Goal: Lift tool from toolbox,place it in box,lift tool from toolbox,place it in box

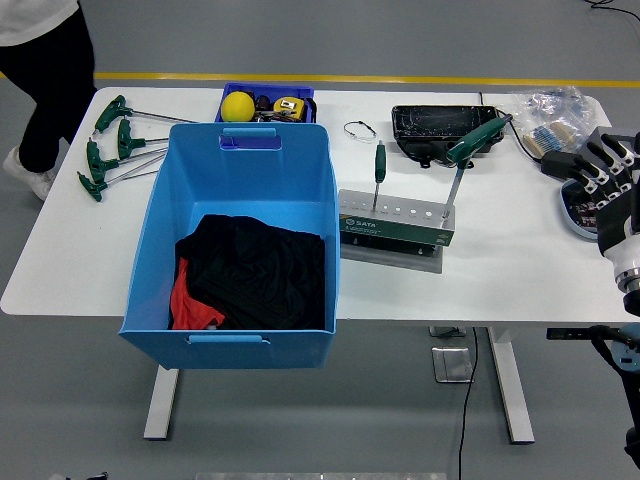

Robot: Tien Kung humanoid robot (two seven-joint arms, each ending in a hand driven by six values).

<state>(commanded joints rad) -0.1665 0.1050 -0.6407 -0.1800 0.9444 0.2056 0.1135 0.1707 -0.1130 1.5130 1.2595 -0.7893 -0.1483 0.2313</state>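
- Right hand (590, 165) hovers over the right end of the white tabletop (520, 270), its fingers loosely spread and grasping nothing; beneath it lies a round blue-rimmed dish (572, 218).
- Nearest on the left stands a big blue box (240, 160), reaching the tabletop's near edge, with black cloth (260, 275) and a strip of red cloth (185, 300) on its bottom.
- Just right of the box sits the grey tool rack (397, 222), with a row of holes along its top.
- One green-handled screwdriver (379, 170) stands upright in the rack near its left end; a T-handle tool (470, 145) stands tilted in the right end, its green grip leaning far-right.
- Left of the box, several green T-handle wrenches (115, 145) lie spread out.
- Farther back sit a small blue tray (300, 92) holding a yellow ball (237, 106), safety glasses (360, 129), a black tray (430, 125) and a clear bag (550, 110).
- At the far left, a person's leg (50, 90) stands beside the tabletop.
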